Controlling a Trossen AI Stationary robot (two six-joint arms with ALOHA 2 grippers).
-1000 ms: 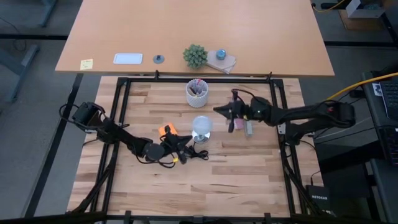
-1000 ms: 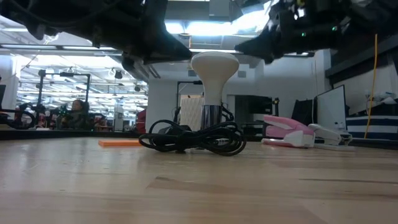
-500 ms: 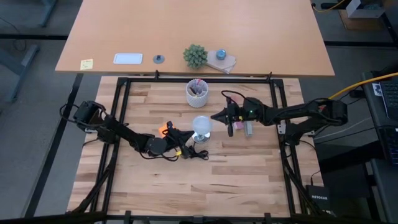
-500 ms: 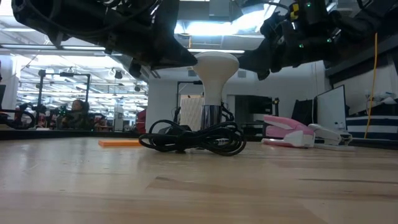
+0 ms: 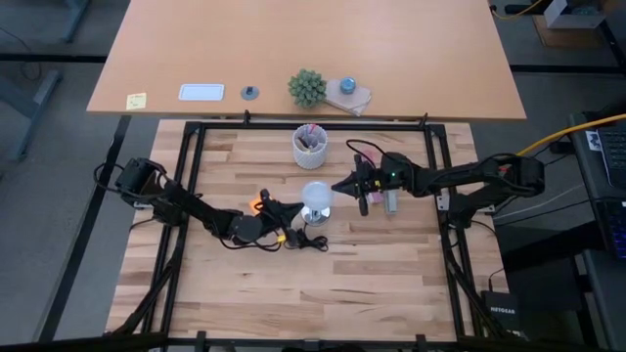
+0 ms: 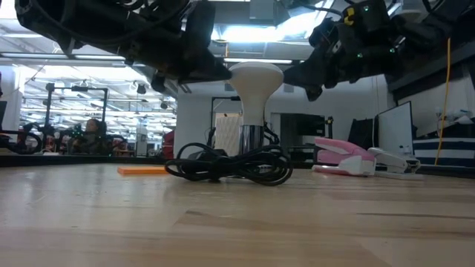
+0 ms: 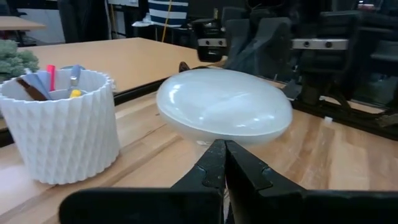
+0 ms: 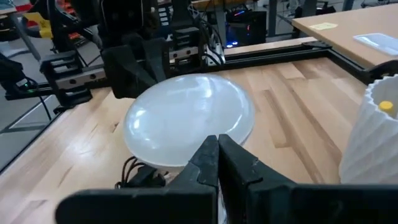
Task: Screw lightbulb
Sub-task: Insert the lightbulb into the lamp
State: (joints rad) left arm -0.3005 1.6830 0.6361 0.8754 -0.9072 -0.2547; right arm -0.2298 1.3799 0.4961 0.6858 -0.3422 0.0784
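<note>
Lightbulb (image 5: 316, 198) stood upright in its corded socket (image 6: 251, 139) at bench centre. Left end effector (image 5: 286, 208) at nine o'clock, right end effector (image 5: 339, 182) at two o'clock: both closed, empty. Bulb turning judged underway; no opening required next.

The upright white funnel-shaped lightbulb (image 5: 316, 198) is hemmed in by the closed left gripper (image 5: 291, 208) and closed right gripper (image 5: 339, 184). Coiled black cord (image 6: 230, 165) rings its base; a white ribbed pen cup (image 5: 310, 146) blocks the far side. The near wooden tabletop (image 5: 323, 293) lies open.
</note>
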